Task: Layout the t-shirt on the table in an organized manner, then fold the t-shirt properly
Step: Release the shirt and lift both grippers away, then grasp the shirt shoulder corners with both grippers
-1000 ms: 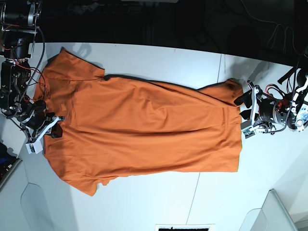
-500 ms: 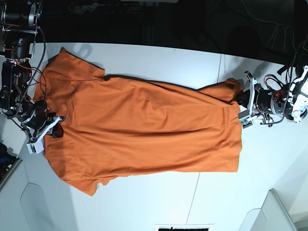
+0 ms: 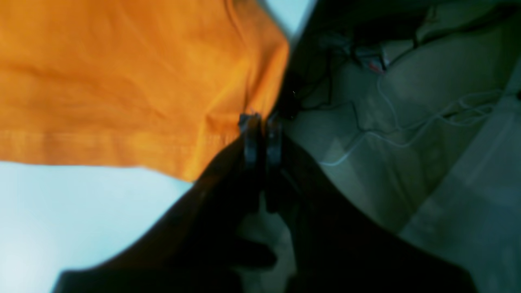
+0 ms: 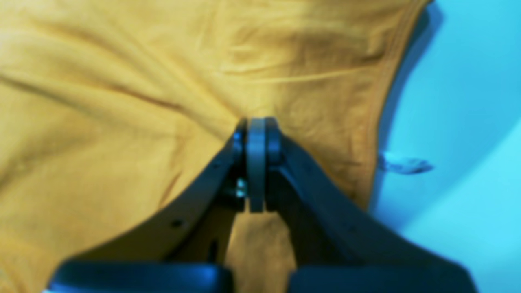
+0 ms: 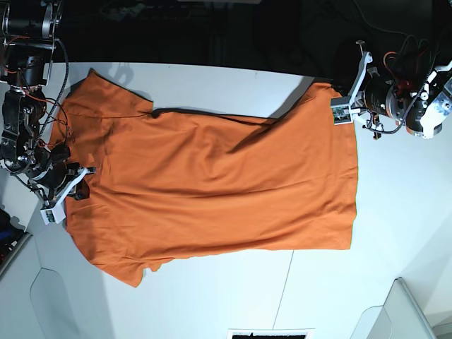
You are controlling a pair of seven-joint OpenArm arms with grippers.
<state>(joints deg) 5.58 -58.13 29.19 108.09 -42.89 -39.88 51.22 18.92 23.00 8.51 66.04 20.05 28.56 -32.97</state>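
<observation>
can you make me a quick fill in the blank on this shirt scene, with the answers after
1. The t-shirt spread on the table is colored ____.
2. The left gripper is shut on the shirt's ____ edge, at a corner.
3. The right gripper is ____ on the cloth at the collar end.
4. In the base view, the sleeves lie toward that picture's ____ side.

Answers: orange; hem; shut; left
</observation>
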